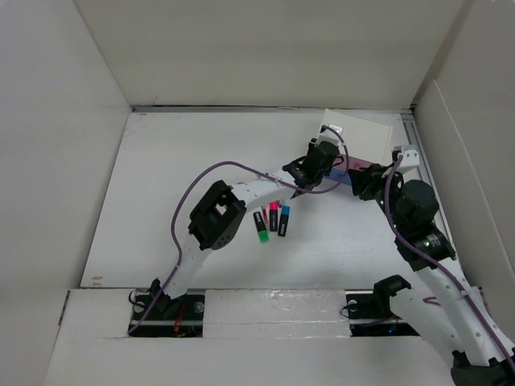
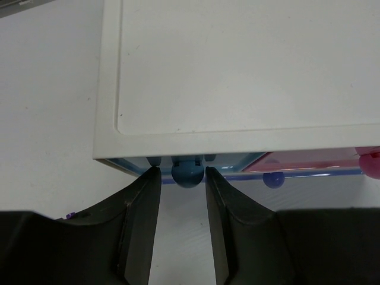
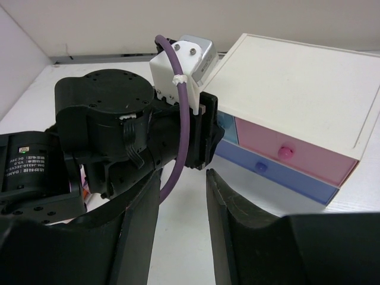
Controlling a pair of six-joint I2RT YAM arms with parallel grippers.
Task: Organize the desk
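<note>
The desk point(image 1: 177, 201) is a wide white tabletop. A small white drawer box point(image 1: 366, 133) stands at its back right. In the left wrist view the box point(image 2: 237, 71) fills the top, and my left gripper point(image 2: 181, 178) is open with one finger on each side of the teal drawer's round knob point(image 2: 187, 173), close to it but with a small gap on the left. My left gripper point(image 1: 326, 165) is at the box front in the top view. My right gripper point(image 3: 182, 175) is open and empty, just to the right of the left wrist and short of the box point(image 3: 297, 77).
Three highlighters lie mid-desk: green-capped point(image 1: 261, 227), pink-capped point(image 1: 273, 215) and blue-capped point(image 1: 284, 221). The box also has a pink drawer with a pink knob point(image 3: 285, 152) and a lavender drawer with a blue knob point(image 3: 260, 167). White panels wall the desk. The left arm's purple cable point(image 1: 209, 173) loops over it.
</note>
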